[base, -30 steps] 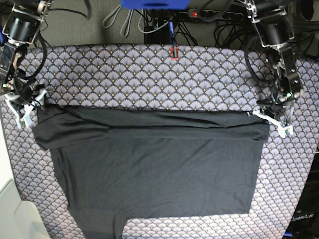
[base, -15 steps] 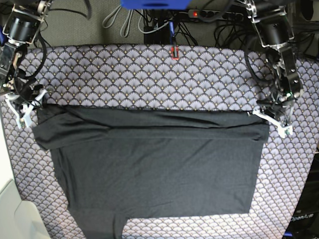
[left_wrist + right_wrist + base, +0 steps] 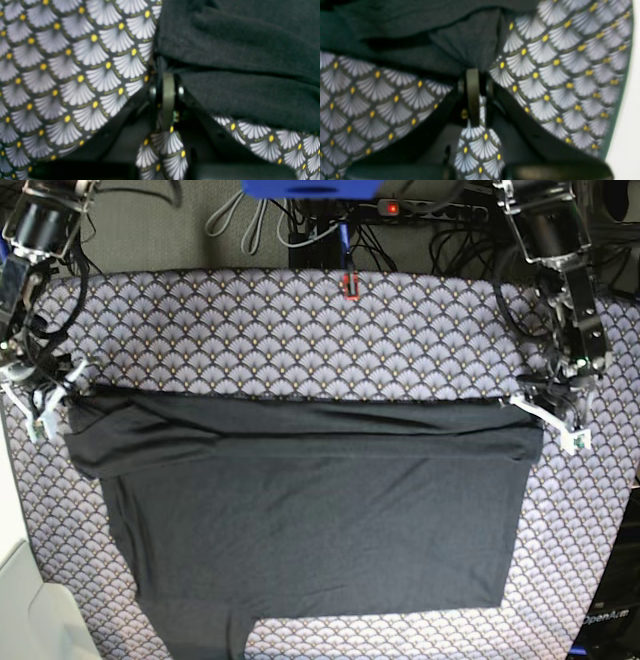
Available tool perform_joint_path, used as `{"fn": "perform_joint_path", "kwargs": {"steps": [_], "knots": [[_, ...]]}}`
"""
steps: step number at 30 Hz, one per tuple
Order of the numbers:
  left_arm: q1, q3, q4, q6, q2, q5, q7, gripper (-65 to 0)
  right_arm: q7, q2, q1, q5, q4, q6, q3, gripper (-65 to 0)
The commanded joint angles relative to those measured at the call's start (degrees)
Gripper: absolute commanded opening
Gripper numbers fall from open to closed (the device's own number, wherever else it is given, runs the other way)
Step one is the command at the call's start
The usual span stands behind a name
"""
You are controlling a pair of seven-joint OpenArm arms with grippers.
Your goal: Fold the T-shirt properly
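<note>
The dark charcoal T-shirt lies spread on the scallop-patterned tablecloth, with its far part folded over into a band along the top. My left gripper is shut on the band's right corner. In the left wrist view the gripper pinches the shirt's edge. My right gripper is shut on the band's left corner. In the right wrist view the gripper is closed on a tuck of shirt fabric. The stripe mark is not visible.
A small red object sits on the tablecloth's far edge. Cables and a power strip lie behind the table. A white surface adjoins the table's lower left corner. The cloth's edge shows at the right in the right wrist view.
Both grippers have risen slightly, the left still holding its corner and the right now closed on its corner. The folded band looks a little more taut. The rest of the shirt has not moved.
</note>
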Motion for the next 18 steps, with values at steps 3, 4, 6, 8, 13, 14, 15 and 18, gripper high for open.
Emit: {"fn": "perform_joint_path", "kwargs": {"steps": [3, 4, 6, 8, 13, 14, 15, 18], "knots": [[0.4, -0.4, 3.7, 0.1, -0.9, -0.3, 1.7, -64.7, 0.9, 1.1, -1.8, 0.5, 4.4, -0.2, 0.5, -65.0], [0.9, -0.4, 4.7, 0.1, -0.9, -0.3, 2.2, -64.7, 0.9, 1.1, -2.4, 0.6, 5.0, -0.2, 0.5, -65.0], [1.9, -0.4, 6.5, 0.1, -0.9, -0.3, 2.7, -64.7, 0.9, 1.1, -3.4, 0.6, 6.1, -0.2, 0.5, -65.0], [2.9, -0.4, 8.3, 0.1, -0.9, -0.3, 3.0, -64.7, 0.9, 1.1, -4.8, 0.7, 7.5, -0.2, 1.0, -65.0], [5.7, -0.4, 11.8, 0.1, -0.9, -0.3, 3.0, -64.7, 0.9, -0.7, -8.0, 0.7, 12.5, -0.2, 4.7, -65.0], [6.2, -0.4, 12.5, 0.1, -0.9, -0.3, 3.0, -64.7, 0.9, -0.8, -8.4, 0.7, 13.2, -0.2, 4.9, -65.0], [6.8, -0.5, 13.2, 0.1, -0.9, -0.3, 3.0, -64.7, 0.8, -0.8, -8.9, 0.7, 14.1, -0.2, 5.4, -65.0], [8.8, -0.5, 15.3, 0.1, -0.9, -0.3, 3.0, -64.7, 0.8, -1.4, -11.4, 0.7, 17.1, -0.2, 6.8, -65.0]]}}
